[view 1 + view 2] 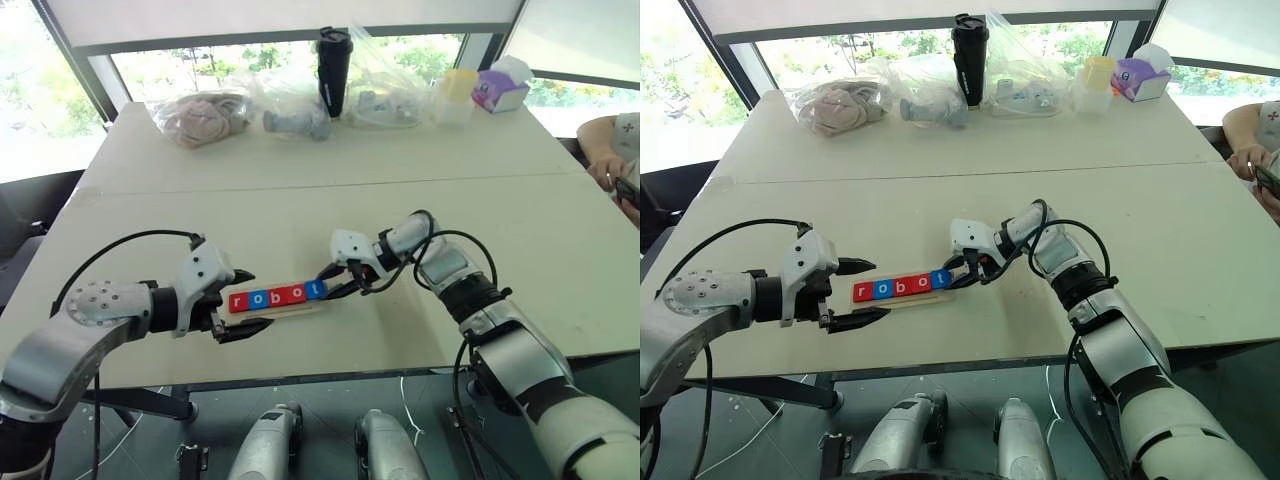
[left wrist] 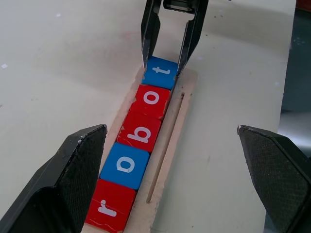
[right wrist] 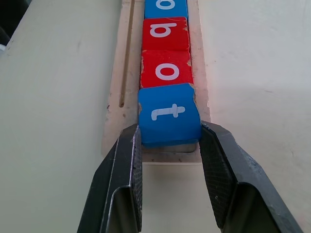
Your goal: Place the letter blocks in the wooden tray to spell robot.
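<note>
Five letter blocks lie in a row in the wooden tray (image 1: pixel 278 313) near the table's front edge and read r (image 2: pixel 110 209), o (image 2: pixel 125 165), b (image 2: pixel 141 132), o (image 2: pixel 152 98), t (image 2: pixel 162 73). The r, b and second o are red, the other two blue. My right gripper (image 3: pixel 170 138) is shut on the blue t block (image 3: pixel 168 114) at the tray's right end, one finger on each side. My left gripper (image 1: pixel 878 289) is open at the tray's left end, its fingers wide apart on either side of the r block and touching nothing.
Along the table's far edge stand clear plastic bags (image 1: pixel 205 115), a black tumbler (image 1: pixel 334 70), a yellow-lidded tub (image 1: pixel 456 96) and a purple tissue box (image 1: pixel 499 91). A person's hand (image 1: pixel 607 165) rests at the right edge. The tray lies close to the table's front edge (image 1: pixel 330 378).
</note>
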